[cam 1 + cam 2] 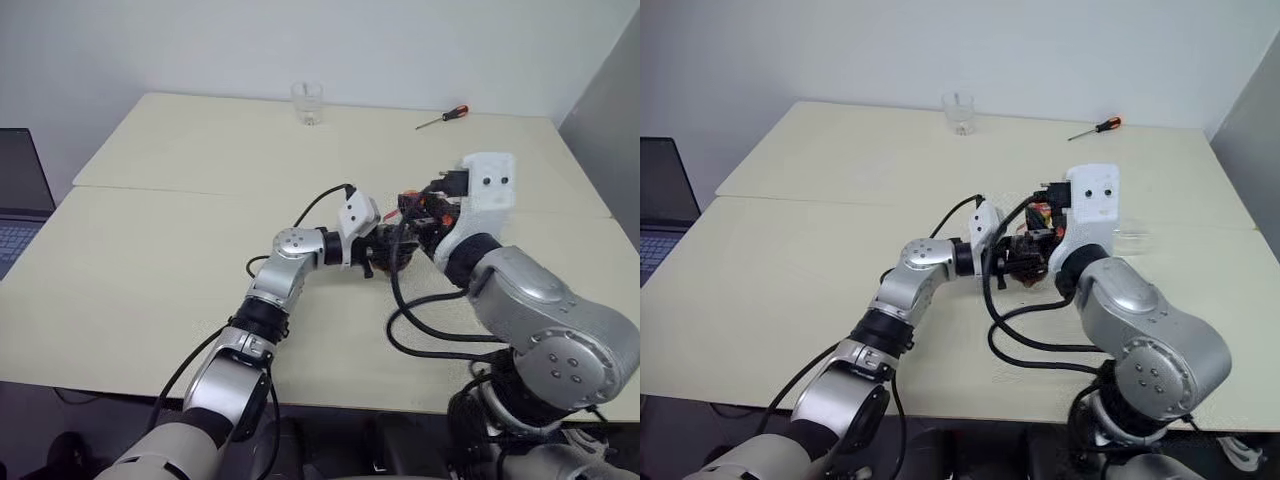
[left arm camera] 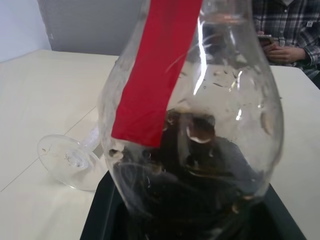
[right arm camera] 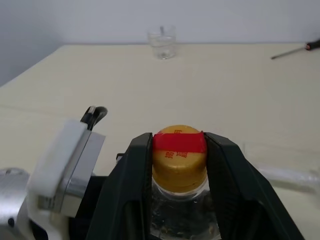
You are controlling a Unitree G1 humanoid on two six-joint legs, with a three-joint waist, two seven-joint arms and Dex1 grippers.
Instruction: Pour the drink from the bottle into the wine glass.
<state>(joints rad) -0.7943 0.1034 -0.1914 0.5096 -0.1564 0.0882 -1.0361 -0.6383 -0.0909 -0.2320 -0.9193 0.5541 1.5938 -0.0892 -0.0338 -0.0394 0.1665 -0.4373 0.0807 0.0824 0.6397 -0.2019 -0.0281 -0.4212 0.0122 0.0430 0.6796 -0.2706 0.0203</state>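
The bottle [image 2: 200,125] is clear plastic with a strip of red tape, and the dark brown drink [image 2: 200,170] sits low in it. My left gripper [image 2: 195,205] is shut around its body, above the middle of the table [image 1: 150,260]. My right gripper [image 3: 178,140] comes in nearly level, one black finger pressed on each side of the yellow cap [image 3: 178,160]. The wine glass [image 2: 67,159] seems to lie on its side on the table just beyond the bottle, its round foot facing the left wrist camera. It also shows as a clear shape right of my right hand [image 1: 1135,238].
A short clear tumbler [image 1: 308,102] stands at the table's far edge. A red-handled screwdriver [image 1: 443,117] lies at the far right. A laptop [image 1: 20,200] sits off the table's left side. A person in a plaid shirt [image 2: 285,30] sits beyond the right side.
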